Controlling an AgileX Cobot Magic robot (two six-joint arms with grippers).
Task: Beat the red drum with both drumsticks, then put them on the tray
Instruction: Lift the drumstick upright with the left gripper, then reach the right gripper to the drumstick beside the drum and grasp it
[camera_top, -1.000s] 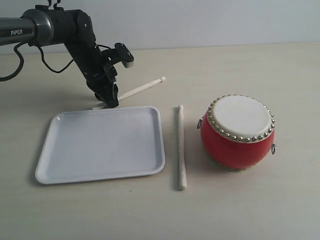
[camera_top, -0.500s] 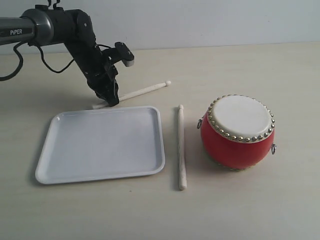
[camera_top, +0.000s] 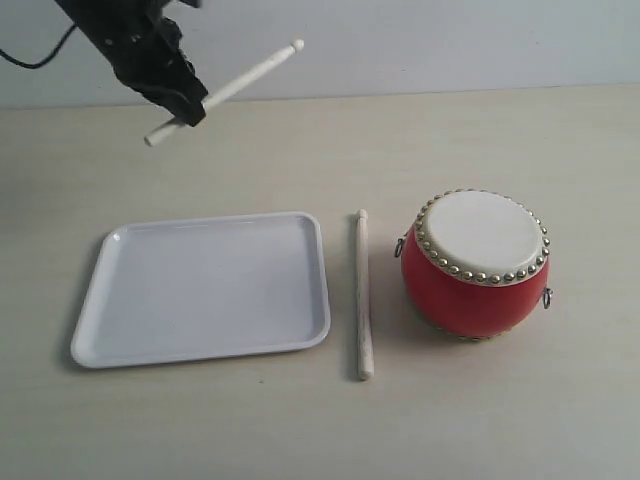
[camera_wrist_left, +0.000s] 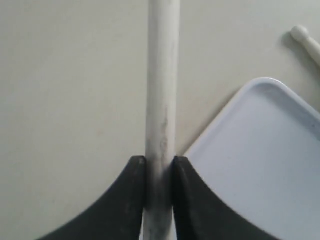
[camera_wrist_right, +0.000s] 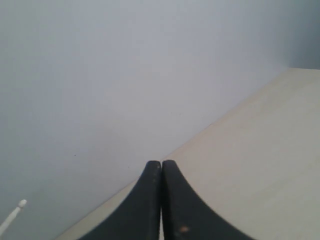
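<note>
Left end effector (camera_top: 186, 107) clamped near the butt of held drumstick (camera_top: 245, 78), clear of the worktop (camera_top: 500, 420). Long axis tilted, rounded tip up and drum-ward. Second drumstick (camera_top: 362, 295) lies flat, well apart from it, between tray (camera_top: 100, 330) and red drum (camera_top: 470, 300). Right end effector (camera_wrist_right: 161, 170) pinched closed, empty.

We take this for a robotics lab or test bench: a black jointed robot arm (camera_top: 135, 50), with a loose cable (camera_top: 38, 65) trailing beside it, works above a plain pale beige tabletop (camera_top: 500, 420) backed by a bare grey-white wall (camera_top: 450, 40). On that surface we see only a few props laid out, a white tray (camera_top: 100, 350), a red drum (camera_top: 470, 300) and a drumstick (camera_top: 362, 300) lying between them. The left gripper (camera_wrist_left: 160, 162) pinches a second drumstick (camera_top: 250, 72) in the air, which we read as a staged manipulation trial, not everyday use.
</note>
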